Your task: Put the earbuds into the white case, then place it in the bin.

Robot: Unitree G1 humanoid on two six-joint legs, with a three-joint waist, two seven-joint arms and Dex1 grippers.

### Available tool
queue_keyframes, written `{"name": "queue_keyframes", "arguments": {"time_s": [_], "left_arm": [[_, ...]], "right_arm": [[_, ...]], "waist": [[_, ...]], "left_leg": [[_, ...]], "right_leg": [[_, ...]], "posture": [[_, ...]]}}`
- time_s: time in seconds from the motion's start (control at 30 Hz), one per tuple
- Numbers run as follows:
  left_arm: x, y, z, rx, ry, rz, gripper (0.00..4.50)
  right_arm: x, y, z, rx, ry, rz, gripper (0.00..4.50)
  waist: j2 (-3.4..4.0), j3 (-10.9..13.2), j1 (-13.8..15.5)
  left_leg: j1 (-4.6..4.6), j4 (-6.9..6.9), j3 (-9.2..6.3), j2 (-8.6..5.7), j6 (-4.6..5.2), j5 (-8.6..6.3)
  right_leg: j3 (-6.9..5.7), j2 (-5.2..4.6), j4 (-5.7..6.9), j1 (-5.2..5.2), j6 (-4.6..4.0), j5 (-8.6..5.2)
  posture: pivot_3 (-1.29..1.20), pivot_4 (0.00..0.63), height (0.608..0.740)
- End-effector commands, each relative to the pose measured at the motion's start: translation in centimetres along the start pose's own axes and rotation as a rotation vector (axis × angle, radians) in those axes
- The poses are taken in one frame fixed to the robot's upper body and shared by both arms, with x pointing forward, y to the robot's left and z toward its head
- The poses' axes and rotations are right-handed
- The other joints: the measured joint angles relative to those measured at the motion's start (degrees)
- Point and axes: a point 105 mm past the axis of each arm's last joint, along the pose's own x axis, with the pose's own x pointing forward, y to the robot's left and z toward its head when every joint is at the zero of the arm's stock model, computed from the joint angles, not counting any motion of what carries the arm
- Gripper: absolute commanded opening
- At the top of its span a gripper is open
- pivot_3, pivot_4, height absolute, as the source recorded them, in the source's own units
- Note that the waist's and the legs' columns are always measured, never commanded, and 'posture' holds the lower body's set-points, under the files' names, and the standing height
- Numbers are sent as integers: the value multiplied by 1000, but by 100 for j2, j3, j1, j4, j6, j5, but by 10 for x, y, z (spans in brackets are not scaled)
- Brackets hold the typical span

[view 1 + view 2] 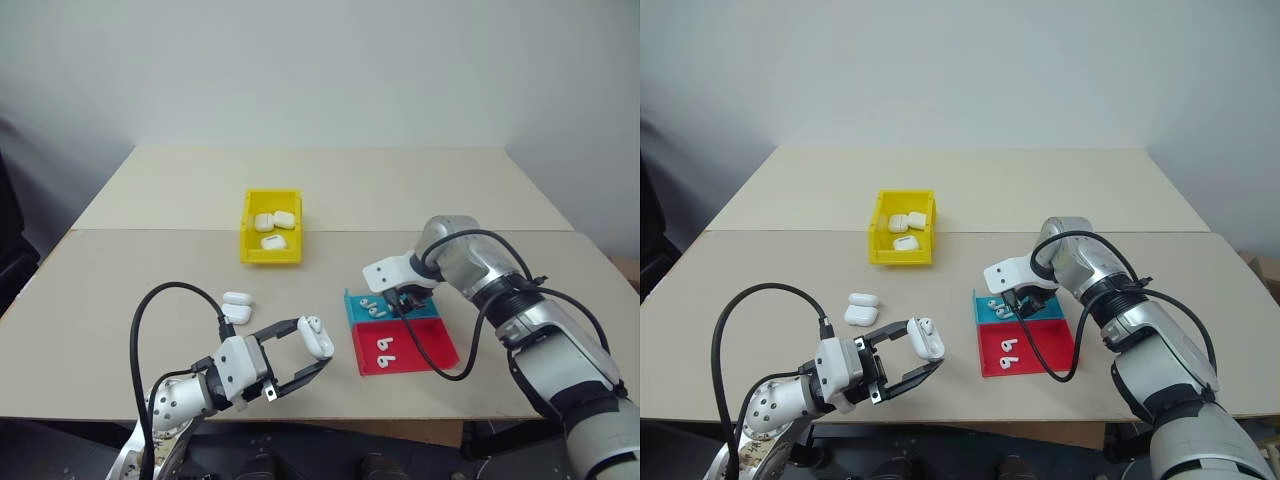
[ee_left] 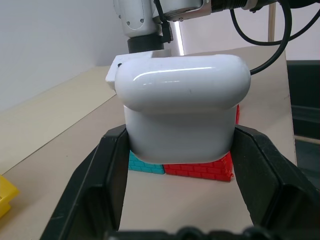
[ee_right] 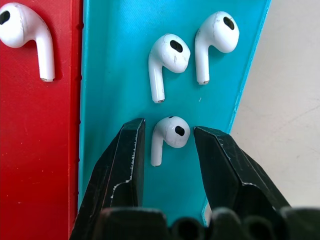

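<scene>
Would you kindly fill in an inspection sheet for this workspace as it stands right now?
Surface: beige table, two tops butted together, seam running across.
Job's things: white case held in the left gripper; three earbuds on the teal tray, two on the red tray; yellow bin holds three cases.
Clutter: two spare cases lying on the table near the left arm.
Grippers: left shut on the white case; right gripper open, fingers straddling one earbud on the teal tray, not yet touching it.
Cables: black cable looping over the left arm; another along the right arm.
Surroundings: plain pale wall behind.
</scene>
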Motion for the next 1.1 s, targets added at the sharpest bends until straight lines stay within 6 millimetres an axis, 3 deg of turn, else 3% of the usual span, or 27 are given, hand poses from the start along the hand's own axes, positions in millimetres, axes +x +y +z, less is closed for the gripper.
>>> {"name": "queue_keyframes", "arguments": {"time_s": [0.03,0.3,0.47,0.83,0.93,1.1], "left_arm": [[1,-1,8,31,-31,-8,2750],[-1,-1,8,33,-27,-12,2750],[-1,-2,7,34,-27,-15,2750],[1,1,9,35,-39,-12,2750],[4,4,16,32,-70,-4,2750],[12,10,34,36,-153,-19,2750]], "right_arm": [[-3,-2,-2,4,13,-16,1940],[-2,0,-5,0,23,-7,1940],[-2,2,-6,-7,19,-3,767],[-4,-1,-4,-12,12,-24,767],[-19,-7,2,3,-48,-81,767],[-71,-22,17,108,-262,-273,767]], "waist": [[0,0,0],[0,0,1],[1,-1,2],[1,-1,1],[1,0,4],[1,0,12]], "left_leg": [[0,0,0,0,0,0],[3,0,0,0,0,0],[3,0,0,0,0,0],[3,0,0,0,0,0],[2,0,0,0,0,0],[-4,0,-1,-1,0,0]], "right_leg": [[0,0,0,0,0,0],[0,0,0,3,-1,0],[0,0,0,4,0,0],[0,0,0,3,-1,0],[0,0,1,2,0,0],[0,0,0,0,8,4]], "posture": [[0,150,740],[0,150,740],[0,150,740],[0,150,740],[0,150,740],[0,150,740]]}}
